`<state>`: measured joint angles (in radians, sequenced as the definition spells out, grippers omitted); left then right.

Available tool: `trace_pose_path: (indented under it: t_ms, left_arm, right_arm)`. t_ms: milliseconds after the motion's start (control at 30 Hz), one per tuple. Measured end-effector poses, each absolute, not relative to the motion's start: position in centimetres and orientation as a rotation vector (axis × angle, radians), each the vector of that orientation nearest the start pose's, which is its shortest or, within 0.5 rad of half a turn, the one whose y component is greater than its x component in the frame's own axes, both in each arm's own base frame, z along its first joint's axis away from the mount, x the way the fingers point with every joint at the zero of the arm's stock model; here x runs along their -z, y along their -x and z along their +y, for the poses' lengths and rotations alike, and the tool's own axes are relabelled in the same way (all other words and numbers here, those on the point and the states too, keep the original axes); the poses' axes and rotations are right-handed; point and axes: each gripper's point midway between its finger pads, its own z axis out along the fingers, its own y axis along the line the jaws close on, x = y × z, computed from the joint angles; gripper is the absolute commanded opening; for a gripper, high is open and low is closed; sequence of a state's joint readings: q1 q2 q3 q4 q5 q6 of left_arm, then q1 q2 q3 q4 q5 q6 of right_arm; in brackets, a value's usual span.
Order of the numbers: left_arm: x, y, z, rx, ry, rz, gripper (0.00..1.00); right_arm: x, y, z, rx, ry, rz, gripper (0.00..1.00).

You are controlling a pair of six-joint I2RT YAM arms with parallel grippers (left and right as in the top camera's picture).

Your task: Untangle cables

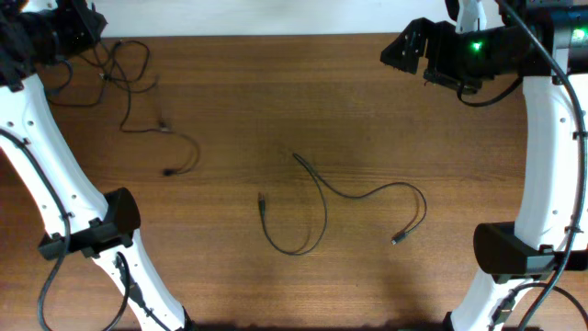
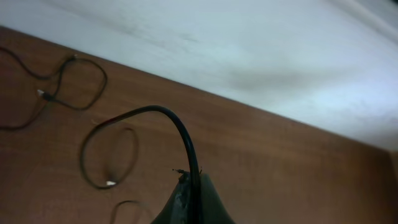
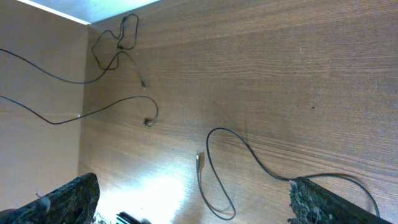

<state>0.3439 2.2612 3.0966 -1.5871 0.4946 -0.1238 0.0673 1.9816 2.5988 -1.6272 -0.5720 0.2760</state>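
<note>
Left gripper (image 2: 189, 190) is clenched tight on a cable (image 2: 155, 108) that arches up out of its tip. Only the very tip shows in the wrist view, so the fingers are hard to make out. Overhead it sits at the far left corner, half cut off by the frame edge, over a messy tangle (image 1: 115, 74) whose crossings I can't sort out. Right gripper (image 1: 397, 48) hangs released and empty, far right. A second cable (image 1: 324, 211) lies loose mid-table (image 1: 276, 110), apart from the tangle.
</note>
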Motion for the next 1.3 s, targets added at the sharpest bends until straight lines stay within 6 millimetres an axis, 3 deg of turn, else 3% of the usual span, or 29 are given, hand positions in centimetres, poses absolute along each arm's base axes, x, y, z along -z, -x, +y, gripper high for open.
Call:
trace_pose_path:
  t_ms: [167,333,467,600,767,933,1067,1300]
  left_arm:
    - [-37.7,-47.6,5.9,0.613,0.076,2.242,0.00]
    - [-38.9,-47.3,3.0,0.766,-0.138,2.162,0.00]
    - [-39.3,-47.1,2.1,0.800,-0.202,2.132,0.00]
    - [-38.5,-47.1,2.6,0.751,-0.188,2.167,0.00]
    - [-34.9,-48.3,5.2,0.641,-0.091,2.283,0.00]
    - [-25.3,-49.8,11.2,0.504,0.123,2.529,0.00]
    - [-18.6,-49.3,16.2,0.379,0.280,2.690,0.00]
    - [-12.4,-47.6,22.6,0.229,0.456,2.809,0.02]
  right_arm:
    - [-36.2,-40.0,12.0,-0.866,-0.049,2.560,0.98]
    - [-36.2,-40.1,12.0,-0.866,-0.048,2.559,0.98]
    - [-36.2,-40.1,12.0,-0.866,-0.049,2.560,0.98]
    - [-36.2,-40.0,12.0,-0.866,-0.049,2.560,0.98]
    - [-36.2,-40.0,12.0,-0.866,-0.049,2.560,0.98]
    - [-36.2,-40.1,12.0,-0.865,-0.049,2.560,0.98]
    - [-36.2,-40.1,12.0,-0.866,-0.047,2.557,0.98]
    - [-36.2,-40.1,12.0,-0.866,-0.047,2.557,0.98]
